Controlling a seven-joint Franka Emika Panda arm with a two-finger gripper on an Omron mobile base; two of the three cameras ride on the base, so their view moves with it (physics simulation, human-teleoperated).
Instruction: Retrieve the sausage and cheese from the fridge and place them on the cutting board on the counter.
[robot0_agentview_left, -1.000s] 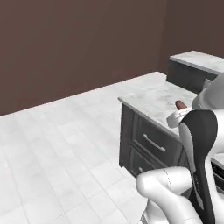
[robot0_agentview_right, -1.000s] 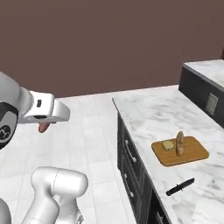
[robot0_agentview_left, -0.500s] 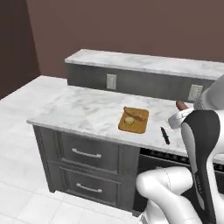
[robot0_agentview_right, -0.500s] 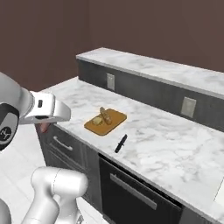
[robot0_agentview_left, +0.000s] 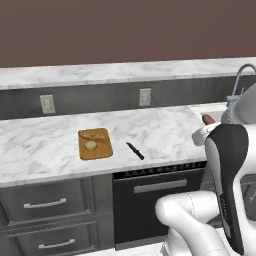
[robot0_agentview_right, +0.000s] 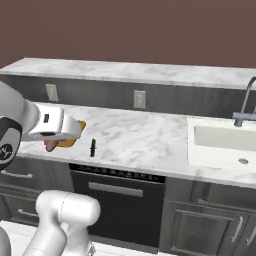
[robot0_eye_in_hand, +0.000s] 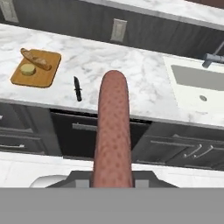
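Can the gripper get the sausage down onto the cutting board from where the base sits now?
Probably yes. The gripper hangs just in front of the counter, shut on the sausage. The cutting board lies near the front edge, holding cheese and a bread piece; its front right part looks free.

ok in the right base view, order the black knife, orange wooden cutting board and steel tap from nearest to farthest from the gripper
1. Orange-brown wooden cutting board, partly hidden just behind the gripper.
2. Black knife, just right of it on the counter.
3. Steel tap, far right, over the sink.
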